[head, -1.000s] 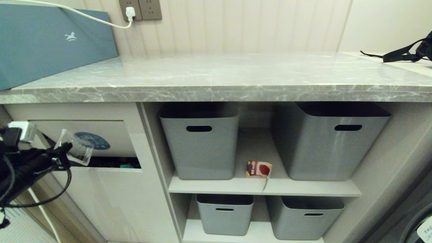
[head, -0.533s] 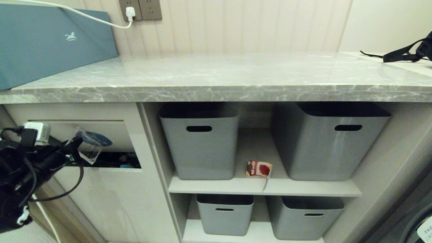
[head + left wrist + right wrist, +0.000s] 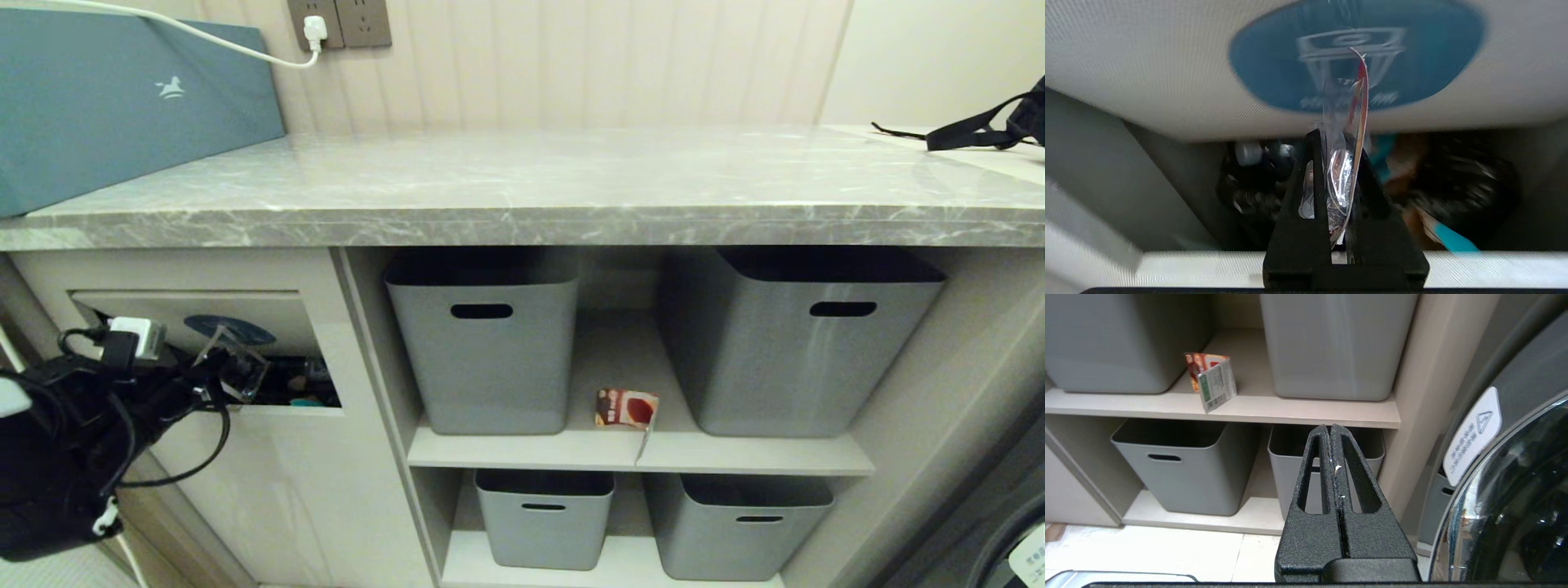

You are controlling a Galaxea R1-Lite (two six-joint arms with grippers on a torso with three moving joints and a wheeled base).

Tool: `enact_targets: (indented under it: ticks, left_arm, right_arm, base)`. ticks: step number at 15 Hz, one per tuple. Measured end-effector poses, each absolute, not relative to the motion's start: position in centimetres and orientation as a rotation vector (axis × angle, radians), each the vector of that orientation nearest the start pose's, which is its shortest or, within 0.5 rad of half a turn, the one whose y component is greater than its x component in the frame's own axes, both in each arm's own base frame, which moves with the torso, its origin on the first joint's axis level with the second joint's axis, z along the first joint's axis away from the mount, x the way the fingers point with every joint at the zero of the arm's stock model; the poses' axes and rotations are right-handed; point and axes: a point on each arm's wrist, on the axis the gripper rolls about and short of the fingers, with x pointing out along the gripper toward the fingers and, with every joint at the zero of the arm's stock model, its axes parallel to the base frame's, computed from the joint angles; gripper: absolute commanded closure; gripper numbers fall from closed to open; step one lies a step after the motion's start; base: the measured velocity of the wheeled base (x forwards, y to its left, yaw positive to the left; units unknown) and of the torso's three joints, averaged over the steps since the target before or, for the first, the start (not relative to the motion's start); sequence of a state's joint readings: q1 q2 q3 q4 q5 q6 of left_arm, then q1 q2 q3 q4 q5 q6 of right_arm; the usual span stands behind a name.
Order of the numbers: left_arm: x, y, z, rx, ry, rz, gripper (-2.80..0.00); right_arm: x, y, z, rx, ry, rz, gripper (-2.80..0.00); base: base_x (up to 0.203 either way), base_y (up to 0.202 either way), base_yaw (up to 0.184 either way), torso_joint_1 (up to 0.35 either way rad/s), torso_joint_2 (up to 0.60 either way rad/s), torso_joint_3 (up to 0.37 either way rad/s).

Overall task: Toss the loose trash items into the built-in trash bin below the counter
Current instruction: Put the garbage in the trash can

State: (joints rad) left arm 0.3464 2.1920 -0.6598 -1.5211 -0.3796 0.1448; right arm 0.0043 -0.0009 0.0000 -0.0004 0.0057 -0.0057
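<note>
Wrapper (image 3: 1347,134): pinched edge-on in left gripper (image 3: 214,377) at 9 o'clock, pressed against bin flap (image 3: 269,314) to tip it inward over the dark opening. Carton (image 3: 624,407) on shelf (image 3: 735,457). Right gripper (image 3: 1333,465) closed, empty, parked.

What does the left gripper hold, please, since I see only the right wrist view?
Observer: The left gripper is shut on the clear wrapper, as the left wrist view shows.
Operator: Where is it relative to the bin?
Observer: Its fingers are at the opening under the pushed-in trash flap in the head view.
Operator: Is the bin empty inside?
Observer: No, the left wrist view shows dark rubbish already in there.
</note>
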Motion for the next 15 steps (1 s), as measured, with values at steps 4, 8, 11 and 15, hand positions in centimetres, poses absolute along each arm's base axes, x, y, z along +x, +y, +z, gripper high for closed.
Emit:
enact_targets:
  ticks: [4, 8, 11, 15]
  left_arm:
    - [35.7, 12.0, 6.4, 0.149, -0.013, -0.033, 0.0]
    - [36.2, 12.1, 5.5, 0.144, -0.001, -0.034, 0.0]
    - [37.2, 12.1, 5.4, 0.152, -0.022, -0.042, 0.0]
    - [39.5, 11.3, 6.0, 0.179, -0.092, -0.072, 0.0]
  right_arm:
    - [-2.3, 0.0, 7.5, -0.006, -0.001, 0.01, 0.0]
    - [-2.3, 0.0, 7.5, -0.006, -0.001, 0.01, 0.0]
    - [-2.3, 0.0, 7.6, -0.005, -0.001, 0.01, 0.0]
    - [-2.3, 0.0, 7.5, -0.006, -0.001, 0.01, 0.0]
  base:
    - [0.0, 0.0, 0.0, 0.0, 0.0, 0.0]
    - [0.0, 0.0, 0.0, 0.0, 0.0, 0.0]
    - [0.0, 0.0, 0.0, 0.0, 0.0, 0.0]
    - [0.0, 0.0, 0.0, 0.0, 0.0, 0.0]
